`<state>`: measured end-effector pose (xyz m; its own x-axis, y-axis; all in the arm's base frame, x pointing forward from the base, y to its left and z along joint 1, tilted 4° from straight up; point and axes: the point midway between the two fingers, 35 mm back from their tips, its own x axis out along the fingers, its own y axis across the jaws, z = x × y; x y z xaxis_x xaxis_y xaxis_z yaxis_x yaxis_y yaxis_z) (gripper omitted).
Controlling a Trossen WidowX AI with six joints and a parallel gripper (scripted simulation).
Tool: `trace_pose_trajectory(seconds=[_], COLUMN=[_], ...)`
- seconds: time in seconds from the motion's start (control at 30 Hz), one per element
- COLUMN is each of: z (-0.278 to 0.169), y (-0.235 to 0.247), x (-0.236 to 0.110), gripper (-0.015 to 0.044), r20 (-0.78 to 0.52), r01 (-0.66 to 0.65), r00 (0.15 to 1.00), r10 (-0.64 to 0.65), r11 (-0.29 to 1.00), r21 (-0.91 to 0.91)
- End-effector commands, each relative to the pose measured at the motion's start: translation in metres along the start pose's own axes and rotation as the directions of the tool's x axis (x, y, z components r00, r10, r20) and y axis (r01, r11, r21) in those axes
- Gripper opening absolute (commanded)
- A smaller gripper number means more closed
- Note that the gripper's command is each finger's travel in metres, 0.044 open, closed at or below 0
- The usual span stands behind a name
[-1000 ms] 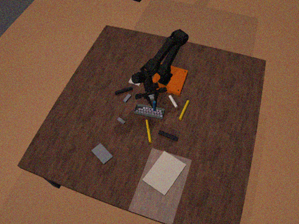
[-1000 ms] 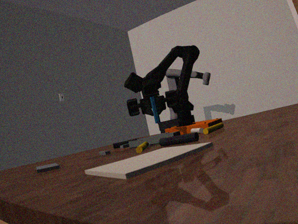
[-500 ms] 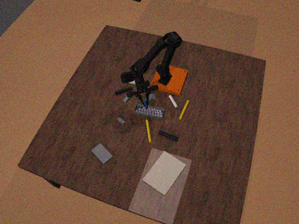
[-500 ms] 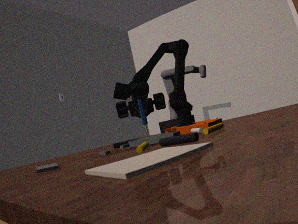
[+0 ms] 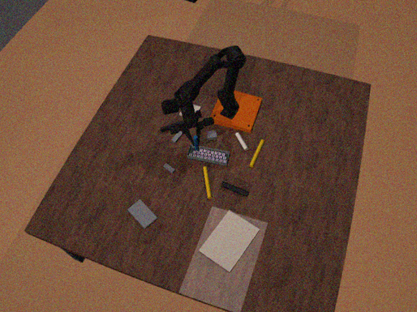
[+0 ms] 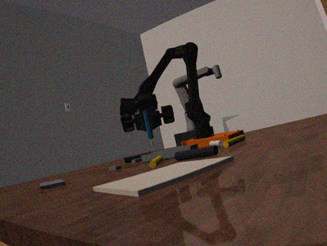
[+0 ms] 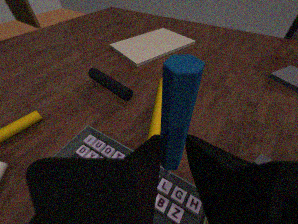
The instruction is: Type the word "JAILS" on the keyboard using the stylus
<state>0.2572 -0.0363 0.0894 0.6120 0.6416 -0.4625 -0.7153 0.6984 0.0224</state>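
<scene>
My gripper (image 5: 196, 142) (image 6: 148, 125) (image 7: 172, 140) is shut on the blue stylus (image 5: 196, 138) (image 6: 147, 120) (image 7: 183, 95). The stylus is slightly tilted, with its thin metal tip pointing down. In the exterior view the tip hangs a little above the keyboard (image 5: 208, 155) (image 6: 167, 153) (image 7: 172, 193). In the top view the stylus is over the keyboard's left end. In the wrist view the fingers hide the tip and the middle of the keyboard; the L, G, H, B and Z keys show at the lower right.
Yellow rods (image 5: 207, 183) (image 5: 256, 153) (image 6: 156, 161), a black bar (image 5: 235, 189) (image 6: 196, 153) (image 7: 110, 84) and a white stick (image 5: 241, 140) lie around the keyboard. Small grey blocks (image 5: 212, 135) (image 5: 169, 167) are near it. A white board (image 5: 230, 241) (image 7: 152, 46) and a grey slab (image 5: 142, 213) lie farther off.
</scene>
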Motion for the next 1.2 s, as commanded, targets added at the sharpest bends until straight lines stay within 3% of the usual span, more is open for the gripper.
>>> trace_pose_trajectory(seconds=[0.0,0.43,0.53,1.17], z=[-0.0120,-0.0128,-0.0142,-0.0189], y=[0.0011,0.0012,0.0016,0.0018], x=[0.0062,0.0067,0.0075,0.0102], gripper=[0.0000,0.0000,0.0079,0.0081], r20=[0.003,0.003,0.003,0.003], r01=[-0.004,-0.003,-0.004,-0.004], r00=[1.000,1.000,1.000,1.000], r10=[0.004,0.003,0.004,0.004], r11=[1.000,1.000,1.000,1.000], r21=[0.002,0.002,0.002,0.002])
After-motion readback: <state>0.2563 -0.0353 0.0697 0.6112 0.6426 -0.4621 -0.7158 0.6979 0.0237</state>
